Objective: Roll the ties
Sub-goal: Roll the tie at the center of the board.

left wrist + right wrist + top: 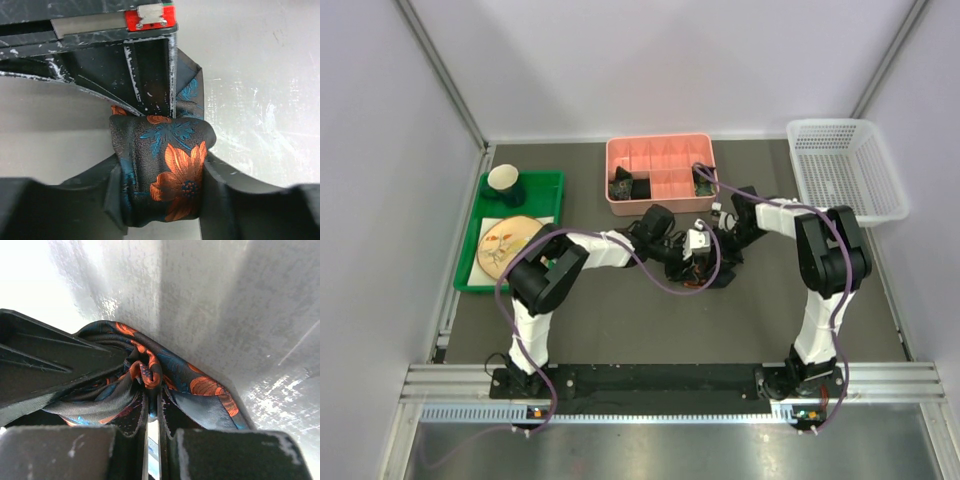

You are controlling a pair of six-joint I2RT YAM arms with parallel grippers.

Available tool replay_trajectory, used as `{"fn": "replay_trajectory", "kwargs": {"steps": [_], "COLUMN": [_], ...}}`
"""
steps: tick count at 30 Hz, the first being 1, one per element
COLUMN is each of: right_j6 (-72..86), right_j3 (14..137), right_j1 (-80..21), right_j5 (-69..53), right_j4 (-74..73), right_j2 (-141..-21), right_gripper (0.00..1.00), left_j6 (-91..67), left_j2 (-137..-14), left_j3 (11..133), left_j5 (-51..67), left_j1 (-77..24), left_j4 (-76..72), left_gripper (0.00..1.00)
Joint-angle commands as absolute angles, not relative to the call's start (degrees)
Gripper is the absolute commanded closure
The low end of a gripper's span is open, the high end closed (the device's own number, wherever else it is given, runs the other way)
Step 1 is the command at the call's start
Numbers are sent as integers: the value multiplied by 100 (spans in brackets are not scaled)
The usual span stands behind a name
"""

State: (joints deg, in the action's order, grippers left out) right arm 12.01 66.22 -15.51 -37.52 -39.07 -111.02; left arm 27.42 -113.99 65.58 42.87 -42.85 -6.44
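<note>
My right gripper [152, 407] is pinched tight on the inner end of the tie [167, 165], at the core of the coil; I judge it serves as the axle the fabric winds round. My left gripper [161, 202] clasps the outside of that coil, a finger pressed to each flank, so the turns cannot spring loose; the coil sits low in the centre of the left wrist view, and at mid-table in the top view. The pink tray [660, 143], upper centre, holds two rolled ties side by side at its lower left and another rolled tie [703, 181] by its right end; the green tray [552, 182], at left, carries a cup [506, 180] and a plate [508, 243].
</note>
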Motion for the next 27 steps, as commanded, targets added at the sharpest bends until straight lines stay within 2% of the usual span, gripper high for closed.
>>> {"fn": "replay_trajectory", "kwargs": {"steps": [1, 2, 4, 10, 15, 17, 18, 22, 27], "right_j6": [888, 879, 888, 905, 765, 677, 659, 466, 290], "right_j3": [6565, 6574, 6574, 6530, 6662, 6714, 6758, 6908, 6926], "right_j1": [-1696, -1705, -1714, -1784, -1775, -1705, -1688, -1424, -942], "right_j5": [-2320, -2355, -2425, -2505, -2803, -3039, -3076, -3664, -4543], "right_j4": [-3437, -3428, -3419, -3375, -3638, -3691, -3744, -4130, -4412], "right_j2": [-11531, -11549, -11566, -11593, -11549, -11426, -11400, -11338, -11013], "right_gripper": [100, 100, 100, 100, 99, 91, 83, 70, 67], "left_j6": [2558, 2575, 2715, 2882, 3330, 3567, 3629, 3876, 3850], "left_j2": [-11522, -11531, -11558, -11619, -11856, -11891, -11953, -12190, -12339], "left_j3": [6759, 6767, 6837, 6996, 7338, 7453, 7488, 7936, 8024], "left_j5": [4421, 4369, 4097, 3692, 2857, 2690, 2463, 2066, 1969], "left_j1": [-4359, -4438, -4543, -4816, -5062, -5080, -5097, -5124, -5133], "left_j4": [-993, -976, -845, -247, 745, 1273, 1492, 2661, 3181], "left_gripper": [55, 61, 65, 66, 83, 88, 89, 91, 92]}}
